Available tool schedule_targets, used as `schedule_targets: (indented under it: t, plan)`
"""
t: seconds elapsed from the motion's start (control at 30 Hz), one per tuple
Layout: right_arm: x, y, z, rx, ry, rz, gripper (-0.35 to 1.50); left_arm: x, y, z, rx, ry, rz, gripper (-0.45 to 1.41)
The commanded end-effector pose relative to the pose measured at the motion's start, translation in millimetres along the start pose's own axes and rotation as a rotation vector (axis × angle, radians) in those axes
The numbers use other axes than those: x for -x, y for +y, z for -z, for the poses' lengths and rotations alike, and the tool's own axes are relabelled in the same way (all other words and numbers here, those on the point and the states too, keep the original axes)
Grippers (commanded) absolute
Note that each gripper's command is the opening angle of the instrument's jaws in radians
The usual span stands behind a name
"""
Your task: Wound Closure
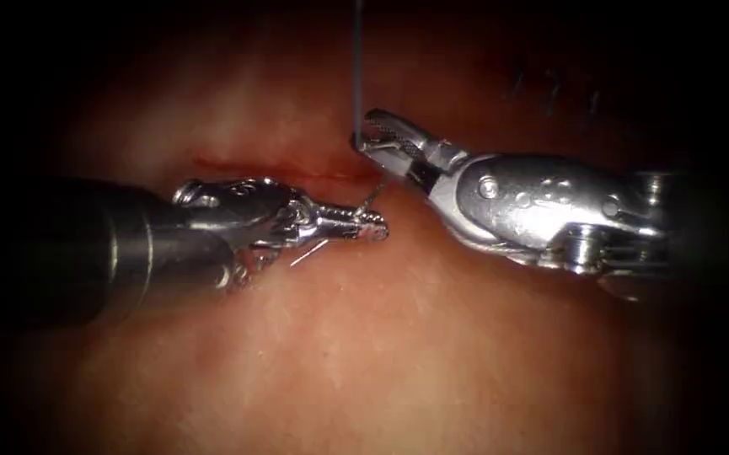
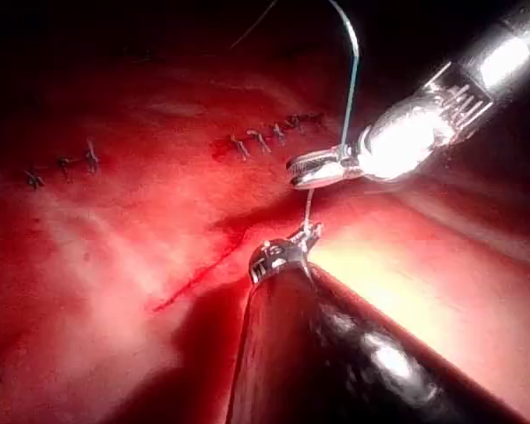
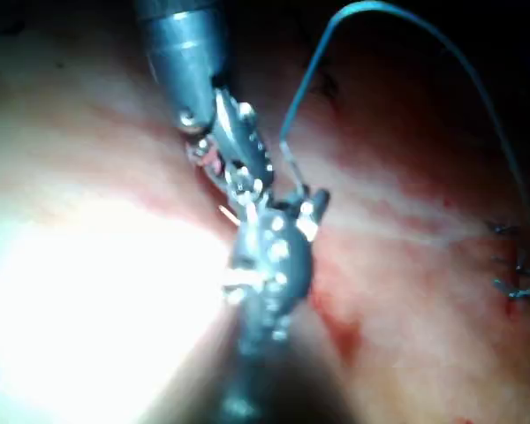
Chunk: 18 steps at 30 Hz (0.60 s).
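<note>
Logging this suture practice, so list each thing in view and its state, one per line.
Left tool: jaws shut on thread near the cut.
Right tool: jaws shut on thread.
Thread: taut, running up from the right tool.
Cut: open, red fluid along it.
Earlier stitches: in place in the tissue.

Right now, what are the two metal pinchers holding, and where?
Right tool grips the thread at its jaw tips. Left tool pinches thread near the cut. The needle cannot be told.

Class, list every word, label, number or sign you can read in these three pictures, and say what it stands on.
None: no readable text on the left tool, the right tool, the thread or the tissue.
</note>
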Motion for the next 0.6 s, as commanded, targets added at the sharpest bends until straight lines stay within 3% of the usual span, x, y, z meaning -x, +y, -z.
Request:
schedule_targets:
  t: [0.03,0.07,0.1,0.13,0.17,0.2,0.23,0.33,0.43,0.6]
  plan:
    - [0.4,0.0,-1.0,-0.013,0.006,0.012,-0.35,-0.3,-0.4,-0.7,0.0,0.001,-0.023,-0.45]
    - [0.5,0.1,-1.0,-0.018,0.011,0.024,-0.35,-0.4,-0.4,-0.7,-0.001,0.001,-0.045,-0.45]
    - [0.6,0.2,-1.0,-0.025,0.018,0.035,-0.35,-0.5,-0.3,-0.6,-0.001,0.004,-0.085,-0.21]
    - [0.7,0.4,-1.0,-0.033,0.025,0.053,-0.35,-0.7,-0.3,-0.6,-0.003,0.004,-0.131,0.07]
    - [0.8,0.9,-0.9,-0.046,0.031,0.082,-0.35,-1.1,0.0,-0.5,-0.003,0.009,-0.185,0.61]
    - [0.9,1.2,-0.9,-0.06,0.039,0.099,-0.35,-1.3,0.2,-0.4,-0.003,0.012,-0.206,0.78]
    - [0.9,1.2,-0.9,-0.06,0.039,0.099,-0.35,-1.3,0.2,-0.4,-0.003,0.012,-0.206,0.78]
    - [1.0,2.2,-1.1,-0.123,0.069,0.198,-0.35,-2.4,1.5,0.0,0.009,0.009,-0.258,1.23]
    - [0.9,2.4,-1.3,-0.152,0.077,0.246,-0.35,-2.6,2.0,0.3,0.018,0.005,-0.272,1.23]
    - [0.2,3.3,-2.6,-0.311,0.105,0.323,-0.35,-3.5,3.1,2.1,0.043,-0.006,-0.309,1.25]
